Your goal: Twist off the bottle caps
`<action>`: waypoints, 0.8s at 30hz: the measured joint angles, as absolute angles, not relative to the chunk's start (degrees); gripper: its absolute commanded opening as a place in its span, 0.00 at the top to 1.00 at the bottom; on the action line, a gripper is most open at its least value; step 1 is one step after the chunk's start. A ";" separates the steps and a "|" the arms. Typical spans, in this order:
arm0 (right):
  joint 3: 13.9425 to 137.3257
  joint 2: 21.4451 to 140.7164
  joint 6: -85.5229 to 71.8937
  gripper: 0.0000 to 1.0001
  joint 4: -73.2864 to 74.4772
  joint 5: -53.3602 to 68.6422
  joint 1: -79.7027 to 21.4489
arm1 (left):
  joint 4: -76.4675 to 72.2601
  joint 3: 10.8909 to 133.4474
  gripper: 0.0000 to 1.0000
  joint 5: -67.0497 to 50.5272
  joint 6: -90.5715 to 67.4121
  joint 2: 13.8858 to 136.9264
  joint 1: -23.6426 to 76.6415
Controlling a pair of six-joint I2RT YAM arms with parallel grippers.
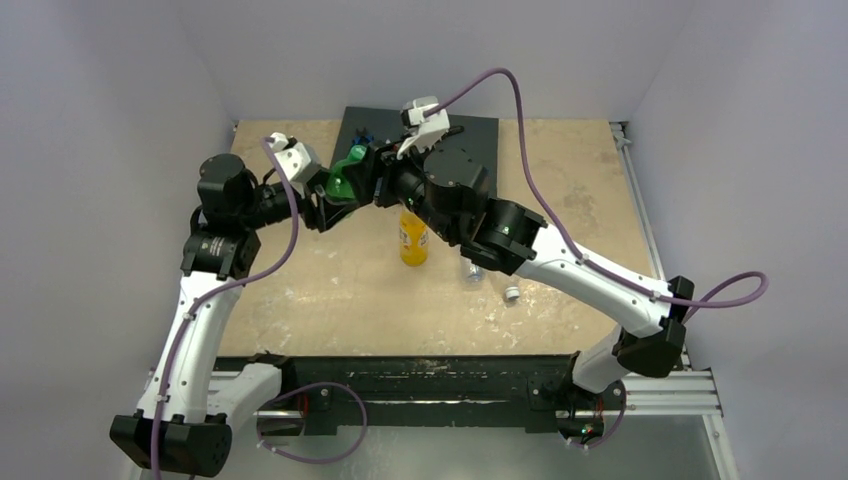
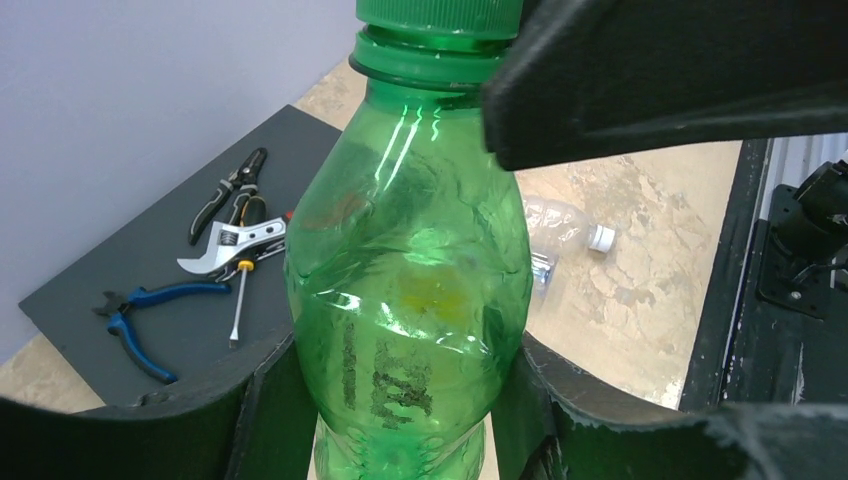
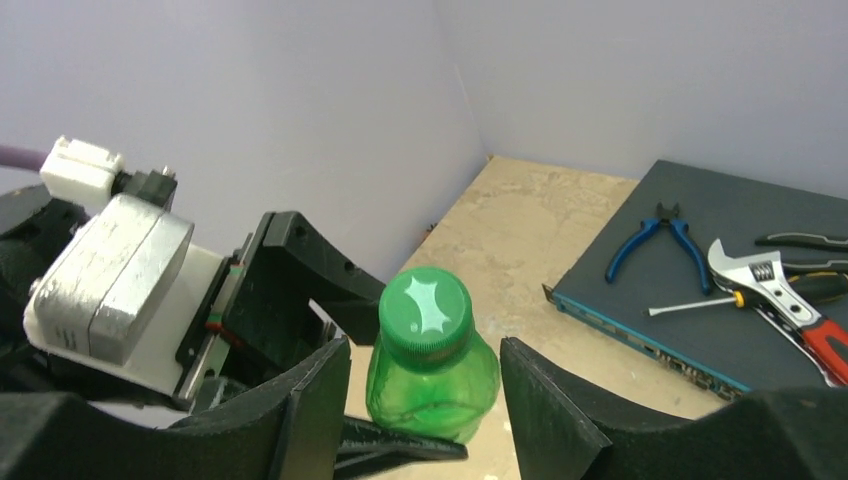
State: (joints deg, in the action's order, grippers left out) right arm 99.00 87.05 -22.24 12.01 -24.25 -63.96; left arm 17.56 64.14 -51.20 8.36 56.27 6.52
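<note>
- Judging from its see-through wall and the lack of any liquid showing inside, the green bottle [image 2: 410, 300] is probably light and thin-skinned. Expect it to dent under a hard squeeze.
- Position: it is lifted off the table [image 1: 330, 290] and tilted, between the two arms, near the left edge of the dark mat [image 3: 700, 330].
- The green cap [image 3: 425, 310] sits on the neck. It has a ribbed side and a smooth top, so take hold on the ribs, square across the cap.
- The right gripper [image 3: 425, 400] straddles the cap with its fingers spread. A gap shows on each side, so there is no contact yet.
- The left gripper [image 2: 400, 400] is pressed onto the lower body, with both fingers against the wall.
- Handling risk: the glossy plastic looks slippery, so the body may spin in the left hold once you torque the cap. Firm that hold only as far as the wall tolerates.
- Farther out, the orange-yellow bottle [image 1: 413, 238] lies on its side on the table.
- The clear bottle [image 2: 560, 235] lies on its side with its white cap [image 2: 601, 237] on.
- The blue pliers [image 3: 650, 240] and the wrench [image 3: 760, 280] rest on the mat, well apart from the work.
</note>
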 measured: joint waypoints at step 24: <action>104.84 92.95 -20.97 1.00 7.97 -26.26 -63.64 | 17.63 63.86 0.91 -50.81 7.01 54.63 6.50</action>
